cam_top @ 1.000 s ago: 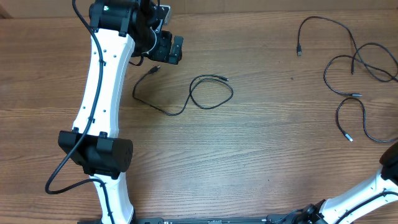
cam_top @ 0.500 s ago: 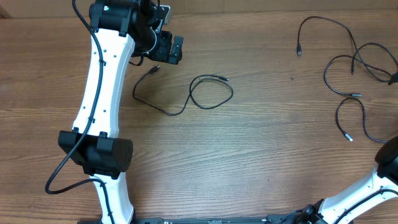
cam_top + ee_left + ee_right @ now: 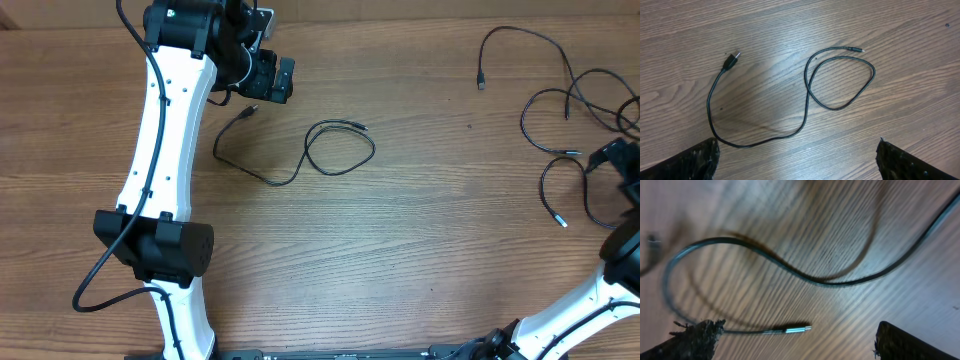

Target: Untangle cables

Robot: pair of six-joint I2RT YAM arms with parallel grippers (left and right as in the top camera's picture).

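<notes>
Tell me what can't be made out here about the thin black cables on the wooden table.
- Overhead: the tangled thin black cables run off the right edge, so their crossings there are cut off.
- Overhead: the right gripper is cropped by that edge.
- Right wrist: the black cable is blurred; the plug at the left edge is unreadable.
- Overhead: the left gripper's fingers hide beneath its black housing.

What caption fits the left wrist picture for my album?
One black cable, curled into a single loop, lies on the wooden table beneath the open left hand.
</notes>
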